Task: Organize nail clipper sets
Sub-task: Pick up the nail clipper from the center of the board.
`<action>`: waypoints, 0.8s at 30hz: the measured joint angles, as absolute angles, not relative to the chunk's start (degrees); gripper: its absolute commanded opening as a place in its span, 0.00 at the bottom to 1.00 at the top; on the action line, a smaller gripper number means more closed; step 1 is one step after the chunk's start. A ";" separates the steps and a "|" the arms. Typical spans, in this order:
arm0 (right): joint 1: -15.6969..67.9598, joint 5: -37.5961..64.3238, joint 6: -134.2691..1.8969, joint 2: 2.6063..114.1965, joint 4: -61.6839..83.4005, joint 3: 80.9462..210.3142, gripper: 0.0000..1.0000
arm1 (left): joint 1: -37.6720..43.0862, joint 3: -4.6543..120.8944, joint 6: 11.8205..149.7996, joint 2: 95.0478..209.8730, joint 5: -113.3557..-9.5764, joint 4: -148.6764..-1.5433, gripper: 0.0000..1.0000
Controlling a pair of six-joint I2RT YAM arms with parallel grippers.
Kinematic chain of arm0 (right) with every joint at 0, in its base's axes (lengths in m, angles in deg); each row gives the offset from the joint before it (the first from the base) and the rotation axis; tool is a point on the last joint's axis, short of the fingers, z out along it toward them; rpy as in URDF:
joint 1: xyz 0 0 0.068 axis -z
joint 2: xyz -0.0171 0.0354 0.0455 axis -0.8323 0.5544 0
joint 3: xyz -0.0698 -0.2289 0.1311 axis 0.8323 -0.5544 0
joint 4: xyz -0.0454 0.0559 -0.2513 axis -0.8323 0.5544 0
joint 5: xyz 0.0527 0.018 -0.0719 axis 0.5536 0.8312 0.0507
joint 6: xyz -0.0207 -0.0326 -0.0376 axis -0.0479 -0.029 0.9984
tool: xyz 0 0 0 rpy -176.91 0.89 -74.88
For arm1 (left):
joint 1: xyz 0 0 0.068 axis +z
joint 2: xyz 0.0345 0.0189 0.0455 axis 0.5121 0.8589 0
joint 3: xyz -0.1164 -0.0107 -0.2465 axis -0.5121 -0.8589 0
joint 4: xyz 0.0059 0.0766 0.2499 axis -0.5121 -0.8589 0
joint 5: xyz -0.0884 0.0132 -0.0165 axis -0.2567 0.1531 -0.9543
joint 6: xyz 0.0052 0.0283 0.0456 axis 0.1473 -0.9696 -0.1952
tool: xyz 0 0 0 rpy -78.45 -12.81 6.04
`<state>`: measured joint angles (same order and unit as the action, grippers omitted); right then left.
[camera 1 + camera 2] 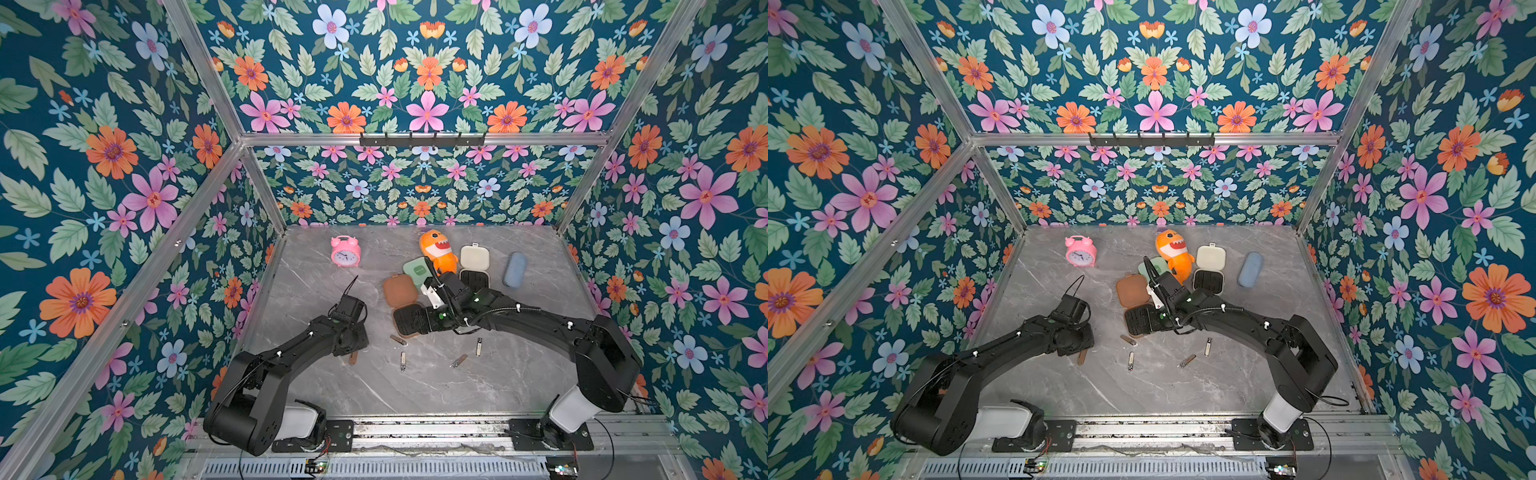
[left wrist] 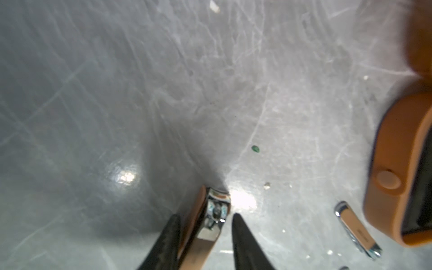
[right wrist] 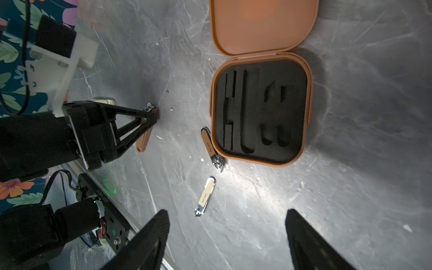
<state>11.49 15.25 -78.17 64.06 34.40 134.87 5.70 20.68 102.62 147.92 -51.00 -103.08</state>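
Note:
The brown case (image 1: 400,291) lies open, its black insert (image 3: 260,109) empty. The cream case (image 1: 475,256) is open too, and the mint green case (image 1: 417,270) is partly hidden behind my right arm. Several slim clippers (image 1: 402,360) lie loose on the table in front of them. My left gripper (image 2: 205,216) is closing on a brown clipper (image 2: 210,224) that stands on its edge on the table (image 1: 353,357). My right gripper (image 3: 228,224) hangs open over the table near the brown case, with a cream clipper (image 3: 205,195) just beyond its fingertips. Another brown clipper (image 3: 211,149) touches the case's edge.
A pink alarm clock (image 1: 345,250) stands at the back left, an orange shark toy (image 1: 438,251) between the cases, and a blue-grey pouch (image 1: 514,270) at the back right. Flowered walls close in three sides, and a metal rail (image 1: 415,430) runs along the front.

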 measured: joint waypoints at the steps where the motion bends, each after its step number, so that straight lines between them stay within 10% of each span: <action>1: 11.49 15.25 -78.17 64.19 34.33 134.87 0.79 | 5.35 20.92 102.64 148.34 -50.36 -103.39 0.26; 24: 16.28 13.16 -78.69 54.00 35.97 128.16 0.78 | -2.34 32.06 104.08 144.40 -47.59 -115.50 0.13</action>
<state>16.28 13.16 -78.69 54.00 35.97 128.16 -2.34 32.06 104.08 144.40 -47.59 -115.50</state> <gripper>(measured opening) 0.785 0.225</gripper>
